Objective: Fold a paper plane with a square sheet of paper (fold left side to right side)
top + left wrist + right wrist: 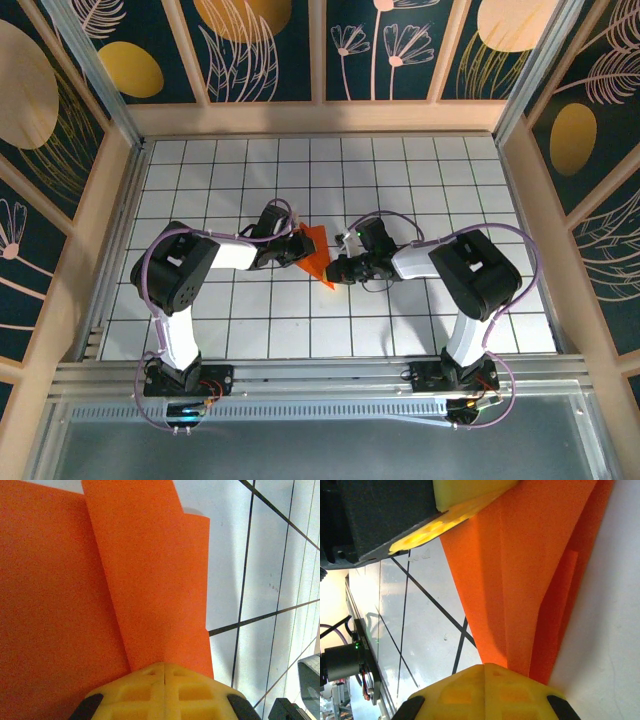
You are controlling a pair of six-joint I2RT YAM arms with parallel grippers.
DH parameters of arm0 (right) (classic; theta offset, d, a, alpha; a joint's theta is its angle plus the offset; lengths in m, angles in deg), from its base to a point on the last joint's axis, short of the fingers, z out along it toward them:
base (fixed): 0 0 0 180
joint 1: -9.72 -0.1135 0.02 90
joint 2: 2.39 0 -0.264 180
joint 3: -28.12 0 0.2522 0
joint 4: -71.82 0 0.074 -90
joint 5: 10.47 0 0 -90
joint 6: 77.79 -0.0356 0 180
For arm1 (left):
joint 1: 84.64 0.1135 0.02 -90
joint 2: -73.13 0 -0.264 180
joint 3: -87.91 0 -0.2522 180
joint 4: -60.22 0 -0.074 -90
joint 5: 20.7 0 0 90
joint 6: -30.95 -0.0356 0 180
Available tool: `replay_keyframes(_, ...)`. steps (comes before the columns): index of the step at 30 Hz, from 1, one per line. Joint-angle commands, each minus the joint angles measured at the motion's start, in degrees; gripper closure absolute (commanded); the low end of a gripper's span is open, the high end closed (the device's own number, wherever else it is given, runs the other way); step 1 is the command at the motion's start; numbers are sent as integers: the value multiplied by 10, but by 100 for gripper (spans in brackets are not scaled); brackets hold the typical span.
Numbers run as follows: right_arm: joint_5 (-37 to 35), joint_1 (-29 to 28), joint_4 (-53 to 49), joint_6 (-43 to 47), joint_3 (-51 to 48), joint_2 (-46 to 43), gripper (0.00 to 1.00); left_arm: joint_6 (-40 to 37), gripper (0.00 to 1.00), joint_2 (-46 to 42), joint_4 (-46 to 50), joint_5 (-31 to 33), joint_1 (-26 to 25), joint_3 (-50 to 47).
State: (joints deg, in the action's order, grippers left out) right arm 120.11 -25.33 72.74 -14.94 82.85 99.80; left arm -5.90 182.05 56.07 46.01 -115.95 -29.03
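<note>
Currently left gripper (pixel 163 674) and right gripper (pixel 485 671) both pinch paper (pixel 314 250) mid-table, jaws closed, likely steadying the crease.

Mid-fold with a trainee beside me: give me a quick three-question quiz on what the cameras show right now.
1. True or false: the left gripper and the right gripper are both shut on the orange paper.
2. The paper now looks like: A) a flat open square, B) a folded pointed wedge, C) a crumpled ball.
3. Fill in: the wedge's narrow end is held by the ___ gripper.
Key: 1 true; 2 B; 3 right.
</note>
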Motion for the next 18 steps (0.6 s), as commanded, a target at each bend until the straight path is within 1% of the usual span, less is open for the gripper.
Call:
replay_keyframes(1,0,-8,-11,5,-12,-8,100,-12,100,23,44,42,0,-9)
replay_keyframes(18,-24,-9,-49,24,-12,-21,100,-13,100,24,46,44,0,-10)
